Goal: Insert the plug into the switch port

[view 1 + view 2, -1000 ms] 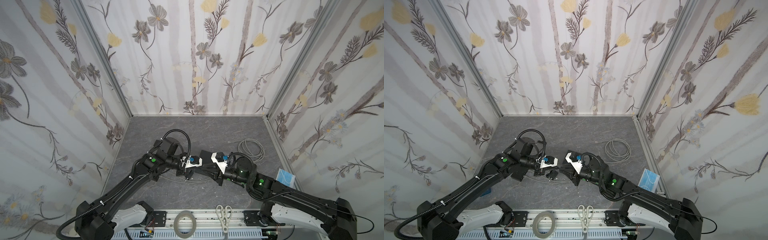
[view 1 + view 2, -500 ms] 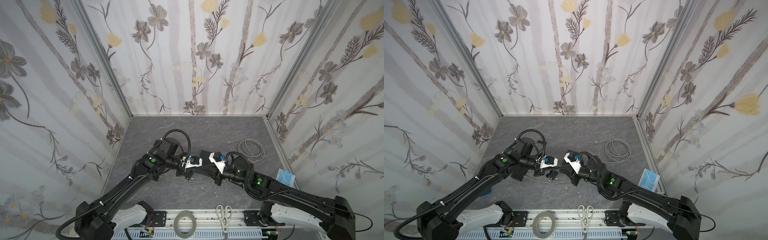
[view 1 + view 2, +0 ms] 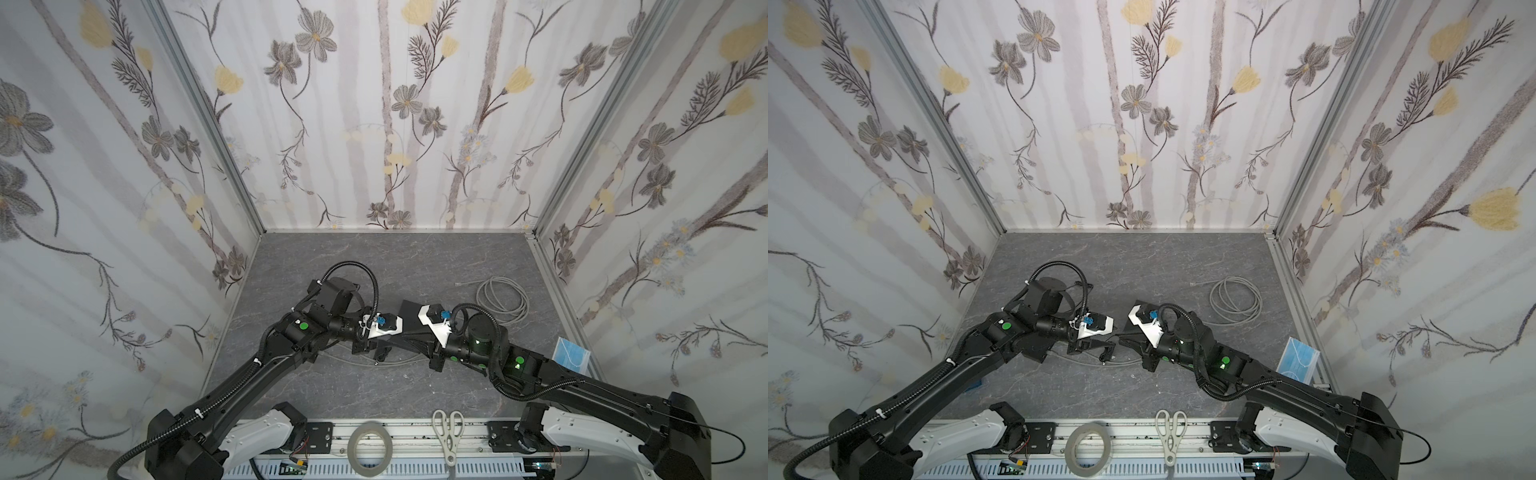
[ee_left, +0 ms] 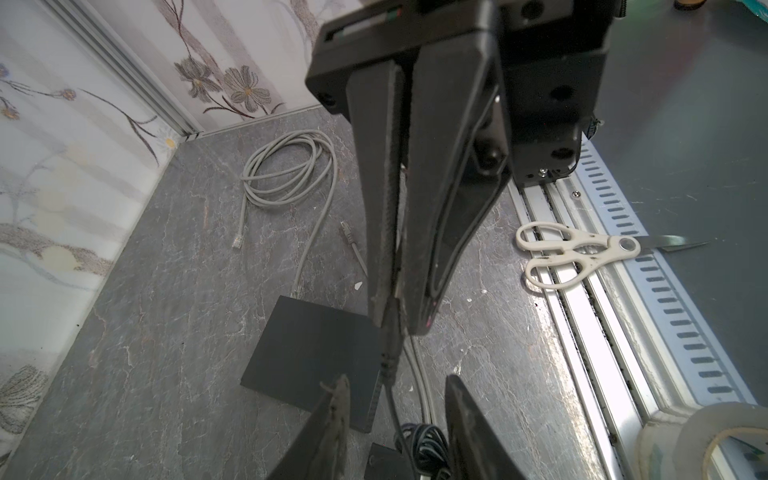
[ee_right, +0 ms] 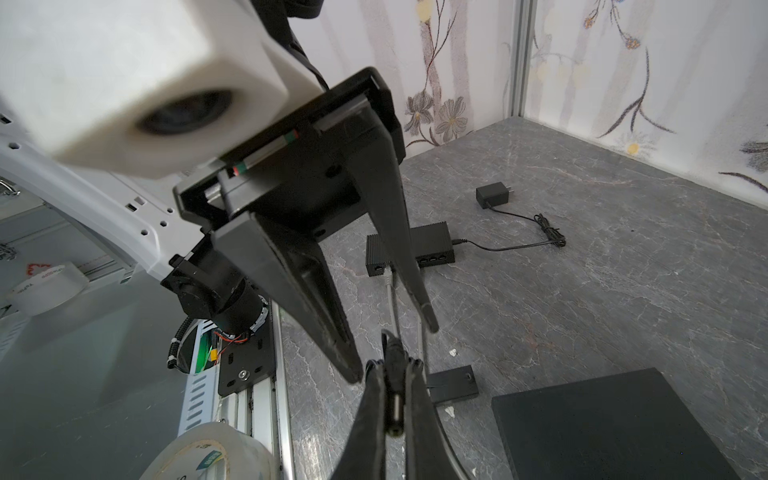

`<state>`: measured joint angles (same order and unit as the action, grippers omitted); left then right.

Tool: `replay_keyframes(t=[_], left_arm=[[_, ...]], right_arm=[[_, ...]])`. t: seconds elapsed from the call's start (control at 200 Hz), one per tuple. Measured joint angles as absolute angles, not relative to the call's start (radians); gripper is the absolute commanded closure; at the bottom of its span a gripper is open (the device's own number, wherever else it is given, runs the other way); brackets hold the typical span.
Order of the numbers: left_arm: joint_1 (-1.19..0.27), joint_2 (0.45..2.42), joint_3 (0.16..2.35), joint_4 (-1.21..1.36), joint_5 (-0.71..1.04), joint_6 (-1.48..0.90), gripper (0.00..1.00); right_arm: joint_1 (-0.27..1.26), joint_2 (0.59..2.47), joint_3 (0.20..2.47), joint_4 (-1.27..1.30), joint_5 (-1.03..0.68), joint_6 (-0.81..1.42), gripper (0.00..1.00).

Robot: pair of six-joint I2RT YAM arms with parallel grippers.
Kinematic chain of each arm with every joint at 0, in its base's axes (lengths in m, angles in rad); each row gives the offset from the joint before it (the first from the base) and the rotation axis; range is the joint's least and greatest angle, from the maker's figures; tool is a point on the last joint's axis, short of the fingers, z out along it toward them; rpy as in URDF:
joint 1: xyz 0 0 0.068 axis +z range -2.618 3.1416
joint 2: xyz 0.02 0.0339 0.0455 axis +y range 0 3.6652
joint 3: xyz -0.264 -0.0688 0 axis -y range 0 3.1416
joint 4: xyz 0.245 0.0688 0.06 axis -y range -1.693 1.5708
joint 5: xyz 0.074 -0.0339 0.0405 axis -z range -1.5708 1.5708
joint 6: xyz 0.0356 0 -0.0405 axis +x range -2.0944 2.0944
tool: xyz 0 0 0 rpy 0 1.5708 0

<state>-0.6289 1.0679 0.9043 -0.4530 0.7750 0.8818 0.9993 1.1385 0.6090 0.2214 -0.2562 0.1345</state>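
Note:
My right gripper [image 5: 395, 365] is shut on a slim black plug [image 5: 393, 397], whose cord end sticks out past the fingertips. In the left wrist view the plug [image 4: 388, 353] hangs from the right gripper [image 4: 399, 320] beside the edge of a flat black switch box [image 4: 311, 353]. My left gripper [image 4: 397, 380] is open, its fingers on either side of the plug's black cord without touching it. In both top views the two grippers meet tip to tip mid-table, left [image 3: 370, 343] and right [image 3: 395, 341], in front of the switch box [image 3: 409, 309].
The plug's cord bundle [image 4: 419, 446] lies below. A small black box with ports [image 5: 432, 245] sits wired to an adapter [image 5: 492, 195], a grey cable plug [image 5: 387, 276] beside it. Coiled grey cable [image 3: 500, 299] back right, mask [image 3: 573, 357] at right, scissors [image 3: 448, 432] and tape [image 3: 371, 442] on the front rail.
The left gripper has opened and let go of the plug. The right gripper has closed on it. Both arms stay tip to tip mid-table.

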Motion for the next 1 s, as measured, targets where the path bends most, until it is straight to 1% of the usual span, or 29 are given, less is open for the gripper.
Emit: replay_keyframes(t=[0.11,0.2,0.29,0.37,0.695,0.839,0.914,0.999], left_arm=[[-0.629,1.067,0.904,-0.434,0.780,0.864,0.60],[-0.629,1.067,0.903,-0.425,0.782,0.860,0.69],[-0.629,1.068,0.903,-0.430,0.783,0.860,0.71],[-0.629,1.071,0.903,-0.438,0.789,0.859,0.77],[-0.630,1.091,0.915,-0.463,0.802,0.869,0.78],[-0.630,1.098,0.920,-0.471,0.805,0.876,0.82],[-0.630,1.102,0.923,-0.482,0.807,0.880,0.85],[-0.630,1.107,0.928,-0.493,0.812,0.884,0.96]], right_arm=[[0.999,1.145,0.606,0.226,-0.272,0.141,1.00],[0.999,1.159,0.607,0.228,-0.297,0.141,1.00],[0.996,1.172,0.612,0.229,-0.307,0.141,1.00],[0.997,1.177,0.614,0.229,-0.308,0.142,1.00],[0.997,1.170,0.614,0.224,-0.308,0.148,1.00],[0.997,1.166,0.614,0.224,-0.307,0.148,1.00],[0.997,1.164,0.614,0.224,-0.307,0.148,1.00],[0.997,1.164,0.614,0.225,-0.303,0.148,1.00]])
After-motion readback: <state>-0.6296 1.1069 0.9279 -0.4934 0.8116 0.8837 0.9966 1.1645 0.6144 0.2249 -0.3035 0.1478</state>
